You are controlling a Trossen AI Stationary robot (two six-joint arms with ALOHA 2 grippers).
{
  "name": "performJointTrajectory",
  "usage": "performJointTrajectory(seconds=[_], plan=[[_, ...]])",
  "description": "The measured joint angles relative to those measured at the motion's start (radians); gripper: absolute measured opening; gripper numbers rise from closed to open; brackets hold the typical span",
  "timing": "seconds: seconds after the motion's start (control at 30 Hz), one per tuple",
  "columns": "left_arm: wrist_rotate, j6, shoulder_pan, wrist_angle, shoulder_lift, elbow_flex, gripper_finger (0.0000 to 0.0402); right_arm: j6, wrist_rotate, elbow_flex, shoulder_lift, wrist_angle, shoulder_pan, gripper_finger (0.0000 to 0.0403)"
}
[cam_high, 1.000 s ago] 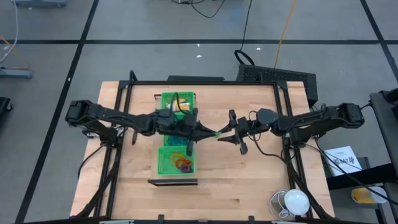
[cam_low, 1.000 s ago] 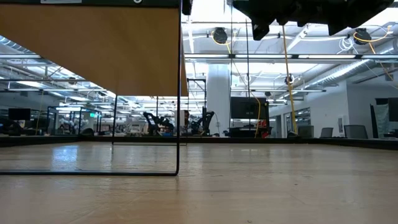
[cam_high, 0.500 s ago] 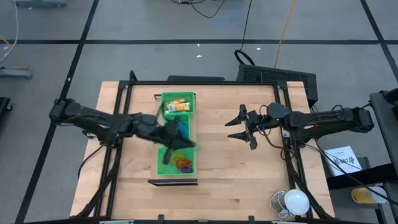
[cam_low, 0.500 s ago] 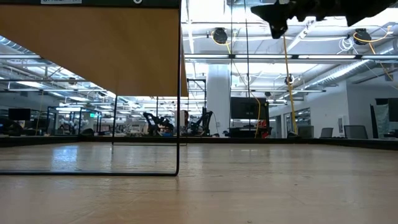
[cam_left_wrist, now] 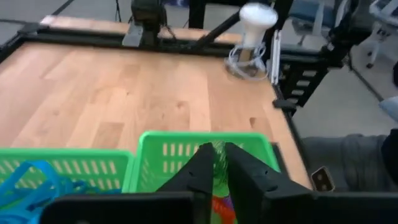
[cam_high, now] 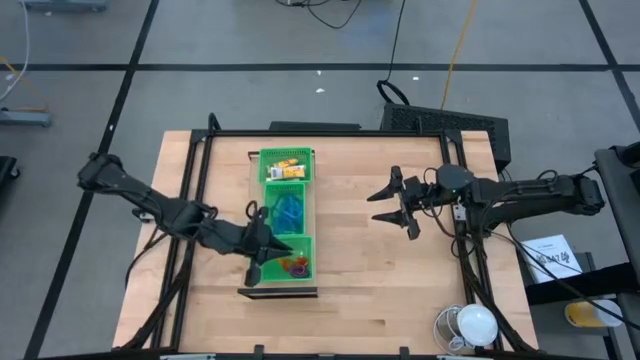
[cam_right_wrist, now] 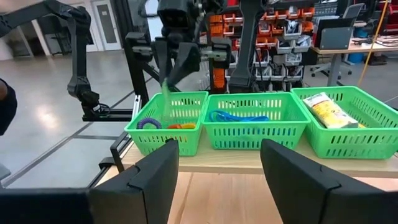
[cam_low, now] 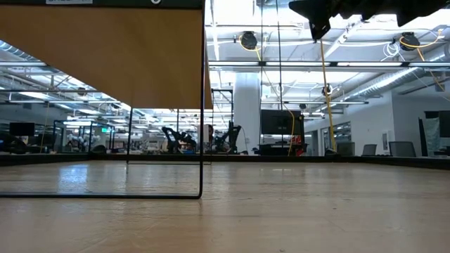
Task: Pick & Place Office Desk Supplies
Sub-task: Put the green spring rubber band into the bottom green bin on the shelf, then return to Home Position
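A long green three-compartment tray [cam_high: 262,215] stands on the table's left half. Its far compartment holds yellow pieces [cam_right_wrist: 329,109], the middle one blue loops [cam_right_wrist: 239,116], and the near one purple [cam_right_wrist: 148,123] and orange-red loops [cam_right_wrist: 177,126]. My left gripper [cam_high: 272,250] hovers over the near compartment, shut on a thin green loop [cam_right_wrist: 163,86]. It also shows in its own wrist view [cam_left_wrist: 216,163] and across the table in the right wrist view [cam_right_wrist: 176,65]. My right gripper [cam_high: 386,205] stands open and holds nothing, above the table right of the tray, facing it [cam_right_wrist: 217,168]. My left gripper pinches the green loop's upper end [cam_right_wrist: 165,78] between its two fingertips. The fingers slant downward, coming from the table's left side. The loop hangs slack below them, above the tray's near compartment [cam_right_wrist: 168,115].
A white bulb-shaped thing in a wire holder [cam_high: 470,325] sits at the table's near right corner. A black frame [cam_high: 200,150] runs around the tabletop. Bare wood lies between the tray and my right gripper.
My left gripper has swung from the table's middle, where it met my right gripper with the green loop between them, toward the near edge. It now hangs over the tray's near compartment and has tipped downward. My right gripper has opened and drawn back toward the right edge.
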Motion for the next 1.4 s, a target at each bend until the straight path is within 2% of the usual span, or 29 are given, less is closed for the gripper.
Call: performJointTrajectory(seconds=[0.2, 0.5, 0.6, 0.7, 0.83, 1.0, 1.13, 1.3, 1.4], plan=[[0.006, 0.010, 0.002, -0.004, 0.003, 0.000, 0.0081, 0.019, -0.001, 0.000, 0.000, 0.000, 0.000, 0.0219], [0.008, 0.023, 0.003, -0.007, 0.003, 0.002, 0.0087, 0.032, -0.001, 0.000, 0.000, -0.004, 0.000, 0.0219], [-0.005, 0.064, 0.011, -0.011, -0.035, 0.012, 0.0087, 0.058, -0.001, 0.000, -0.001, 0.000, 0.000, 0.0219], [-0.044, 0.128, -0.001, -0.047, -0.149, 0.016, 0.0087, 0.077, -0.002, 0.000, -0.014, -0.014, 0.000, 0.0219], [-0.049, 0.215, -0.003, -0.207, -0.322, 0.017, 0.0088, 0.064, -0.002, 0.000, -0.072, -0.044, -0.001, 0.0219], [-0.078, 0.168, -0.004, -0.432, -0.511, 0.007, 0.0088, -0.021, -0.001, 0.000, -0.194, -0.115, -0.002, 0.0219], [-0.207, 0.220, -0.002, -0.347, -0.665, -0.107, 0.0088, -0.100, 0.001, 0.000, -0.270, -0.232, -0.002, 0.0219], [-0.154, 0.298, 0.008, -0.146, -0.883, -0.337, 0.0088, -0.102, 0.005, 0.000, -0.314, -0.329, -0.002, 0.0219], [-0.124, 0.318, 0.020, -0.074, -1.017, -0.449, 0.0088, -0.100, 0.052, 0.000, -0.325, -0.330, -0.001, 0.0219]])
